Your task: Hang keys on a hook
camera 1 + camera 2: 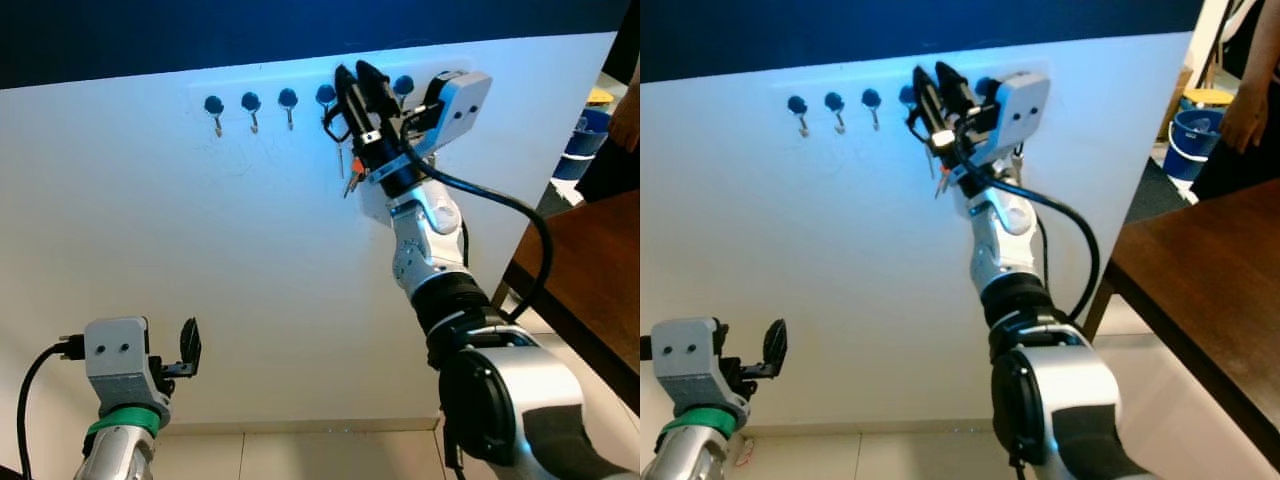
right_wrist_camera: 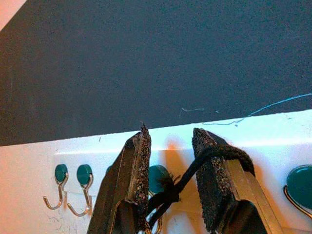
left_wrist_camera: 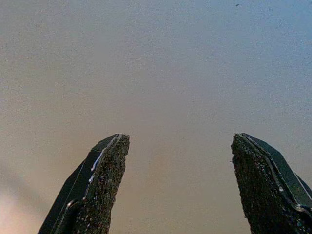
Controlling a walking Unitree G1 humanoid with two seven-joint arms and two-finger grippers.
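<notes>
Right gripper (image 1: 358,72): raised at hook (image 1: 327,98), cord (image 2: 195,170) of keys (image 1: 352,172) looped over one finger.
Left gripper (image 1: 189,350): released, idle.
Risk: cord missing hook, keys dropping.

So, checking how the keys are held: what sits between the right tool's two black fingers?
In the right wrist view, a black cord crosses the gap between the right tool's fingers, looped over one finger, before a teal-knobbed wall hook.
</notes>
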